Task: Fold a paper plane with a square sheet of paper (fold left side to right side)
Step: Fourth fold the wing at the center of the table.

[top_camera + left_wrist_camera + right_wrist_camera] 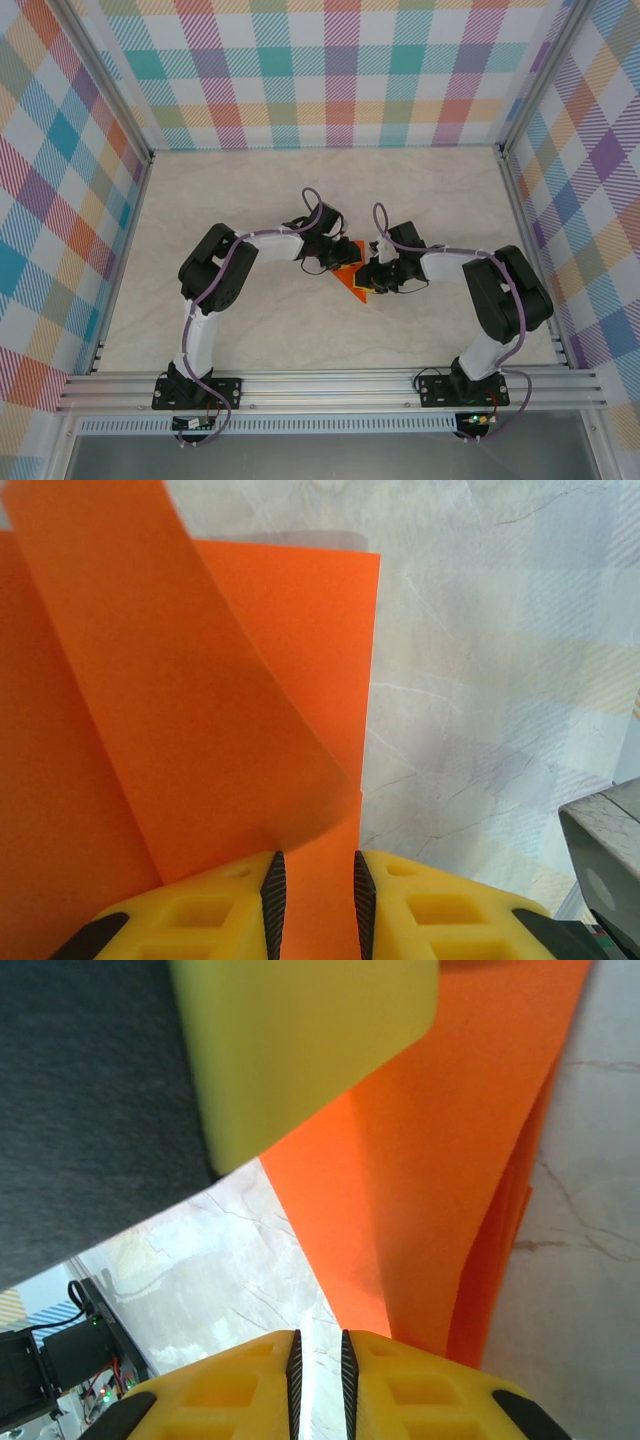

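The orange sheet of paper lies mid-table between the two arms, partly folded. In the left wrist view a curled flap of the paper rises off the flat layer beside the left finger. My left gripper has its jaws a little apart, with orange paper in the gap. It meets the sheet from the left. My right gripper stands at the paper's edge, jaws narrowly apart with bare table between them. It sits at the sheet's right. A yellow finger of the left gripper hangs over the sheet.
The pale marble tabletop is walled by plaid panels on three sides, with an aluminium rail along the near edge. Both arms crowd the centre, wrists almost touching.
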Available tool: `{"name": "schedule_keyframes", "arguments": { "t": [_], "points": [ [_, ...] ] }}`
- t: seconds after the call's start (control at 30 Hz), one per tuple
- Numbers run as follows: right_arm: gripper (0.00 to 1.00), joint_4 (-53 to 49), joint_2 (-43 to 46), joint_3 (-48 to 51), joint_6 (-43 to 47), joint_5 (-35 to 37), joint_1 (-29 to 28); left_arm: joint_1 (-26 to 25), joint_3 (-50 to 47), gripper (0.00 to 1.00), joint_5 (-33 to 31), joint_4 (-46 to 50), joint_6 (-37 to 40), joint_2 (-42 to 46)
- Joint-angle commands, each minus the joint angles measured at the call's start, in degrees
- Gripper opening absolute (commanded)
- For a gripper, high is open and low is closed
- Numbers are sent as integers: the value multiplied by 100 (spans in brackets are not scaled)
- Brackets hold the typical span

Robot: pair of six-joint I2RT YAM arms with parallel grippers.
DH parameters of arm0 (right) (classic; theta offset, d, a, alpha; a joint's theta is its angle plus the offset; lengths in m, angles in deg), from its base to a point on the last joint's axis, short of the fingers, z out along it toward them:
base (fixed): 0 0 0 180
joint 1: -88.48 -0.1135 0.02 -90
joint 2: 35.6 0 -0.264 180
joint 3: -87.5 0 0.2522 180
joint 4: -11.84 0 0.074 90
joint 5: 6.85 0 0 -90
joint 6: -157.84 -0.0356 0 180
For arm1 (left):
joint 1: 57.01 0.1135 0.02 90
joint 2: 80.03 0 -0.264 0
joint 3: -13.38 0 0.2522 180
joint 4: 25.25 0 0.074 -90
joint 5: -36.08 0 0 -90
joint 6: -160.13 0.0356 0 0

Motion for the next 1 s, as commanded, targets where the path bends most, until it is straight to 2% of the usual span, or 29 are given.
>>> {"name": "schedule_keyframes", "arguments": {
  "t": [0.0, 0.97],
  "points": [
    [20, -84, -142, 7, 107, 134, -75, -8, -188, 28, -201, 228, 35, -119],
    [19, -968, 21, -126, 517, 1075, -321, -6, -142, 27, -222, 252, 39, -181]
  ]
}}
